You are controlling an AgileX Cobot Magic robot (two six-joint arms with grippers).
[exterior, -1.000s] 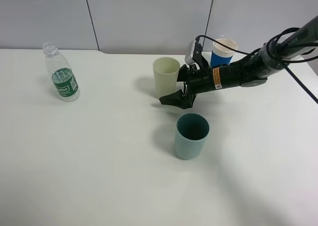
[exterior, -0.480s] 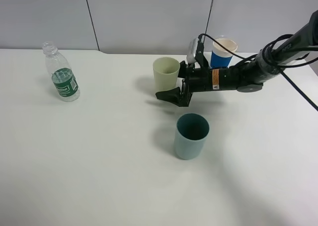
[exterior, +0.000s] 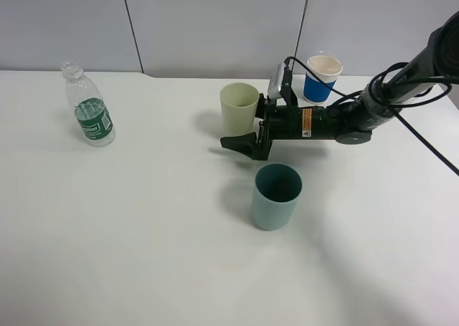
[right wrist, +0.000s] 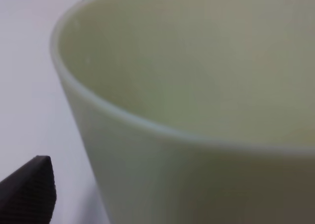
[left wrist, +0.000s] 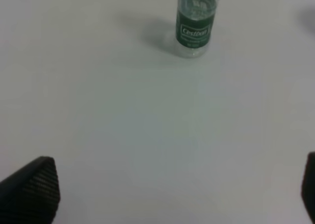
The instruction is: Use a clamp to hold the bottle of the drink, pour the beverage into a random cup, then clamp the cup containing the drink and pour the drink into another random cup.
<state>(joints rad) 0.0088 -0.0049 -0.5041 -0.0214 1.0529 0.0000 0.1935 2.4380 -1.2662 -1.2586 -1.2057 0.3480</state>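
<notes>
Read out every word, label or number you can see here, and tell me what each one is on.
"Cestbon": white lettering on the green label of the water bottle, blurred, so a likely reading; the print beneath it is unreadable.
Orange sticker on the right arm: too small to read.

**Drink bottle and three cups on the white tabletop (exterior: 143, 240)**

Clear plastic bottle with green label (exterior: 87, 114) stands upright, far left. Cream plastic cup (exterior: 239, 109) stands upright near the centre. Teal plastic cup (exterior: 275, 195) stands nearer the front, and blue paper cup (exterior: 323, 77) behind, right.
</notes>
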